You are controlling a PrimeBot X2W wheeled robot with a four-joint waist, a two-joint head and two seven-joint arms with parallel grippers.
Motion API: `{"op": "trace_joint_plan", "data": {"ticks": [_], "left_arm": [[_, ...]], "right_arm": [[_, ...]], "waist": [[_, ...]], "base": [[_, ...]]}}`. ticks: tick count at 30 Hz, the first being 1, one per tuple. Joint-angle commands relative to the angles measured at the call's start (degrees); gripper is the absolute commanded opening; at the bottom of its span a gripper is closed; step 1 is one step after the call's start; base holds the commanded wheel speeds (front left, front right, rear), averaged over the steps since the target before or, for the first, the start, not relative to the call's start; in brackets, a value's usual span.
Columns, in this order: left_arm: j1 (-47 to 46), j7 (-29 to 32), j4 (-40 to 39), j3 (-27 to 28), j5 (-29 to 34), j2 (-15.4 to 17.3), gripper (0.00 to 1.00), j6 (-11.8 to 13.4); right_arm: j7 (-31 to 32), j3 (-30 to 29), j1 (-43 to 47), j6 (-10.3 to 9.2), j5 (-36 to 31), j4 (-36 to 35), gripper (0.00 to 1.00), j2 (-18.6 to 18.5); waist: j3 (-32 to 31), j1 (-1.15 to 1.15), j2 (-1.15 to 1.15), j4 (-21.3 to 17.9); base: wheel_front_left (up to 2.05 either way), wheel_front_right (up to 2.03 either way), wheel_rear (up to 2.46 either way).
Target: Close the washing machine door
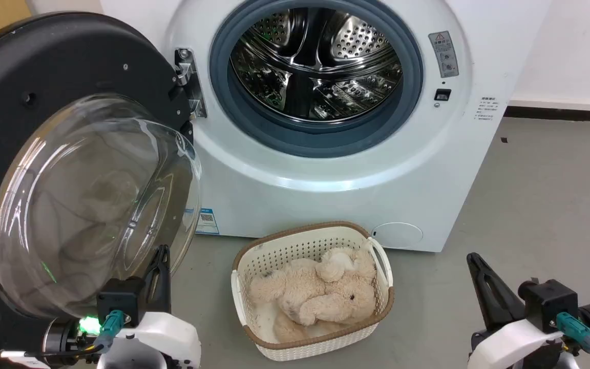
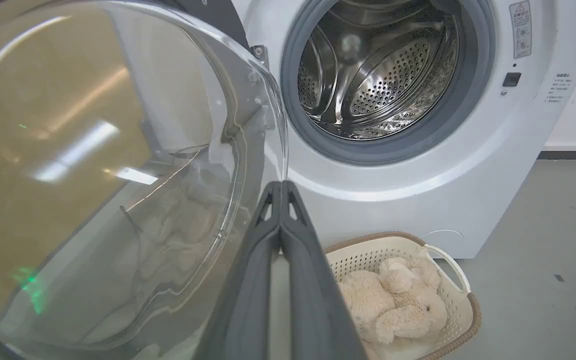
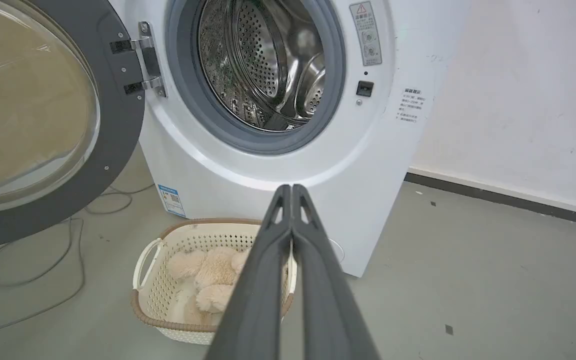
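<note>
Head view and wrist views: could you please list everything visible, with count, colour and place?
washing machine: one, white, centre, steel drum exposed.
washing machine door: one, black rim, clear glass, swung open on the left.
basket: one, cream with brown rim, on floor before the machine.
plush toy: one, beige, inside the basket.
cable: at least one, grey, on floor below the door.
left gripper: one, dark, shut, beside the door glass.
right gripper: one, dark, shut, lower right, apart from everything.

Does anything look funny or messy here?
Nothing is spilled or broken. The door hangs wide open, showing an empty-looking drum. A fluffy toy lies curled in the basket on the floor, right before the machine. Loose cable trails under the door.
</note>
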Motion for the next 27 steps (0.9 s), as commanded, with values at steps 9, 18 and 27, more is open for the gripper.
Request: {"op": "trace_joint_plan", "data": {"ticks": [9,18,27], "left_arm": [[0.84,0.02,-0.24,0.03,0.16,0.00,0.00,-0.25],[0.84,0.02,-0.24,0.03,0.16,0.00,0.00,-0.25],[0.84,0.02,-0.24,0.03,0.16,0.00,0.00,-0.25]], "right_arm": [[0.03,-0.03,-0.68,0.05,-0.44,0.12,0.00,0.26],[0.03,-0.03,-0.68,0.05,-0.44,0.12,0.00,0.26],[0.03,-0.03,-0.68,0.05,-0.44,0.12,0.00,0.26]], "waist": [[0.00,0.00,0.00,0.00],[0.00,0.00,0.00,0.00],[0.00,0.00,0.00,0.00]], "base": [[0.00,0.00,0.00],[0.00,0.00,0.00],[0.00,0.00,0.00]]}}
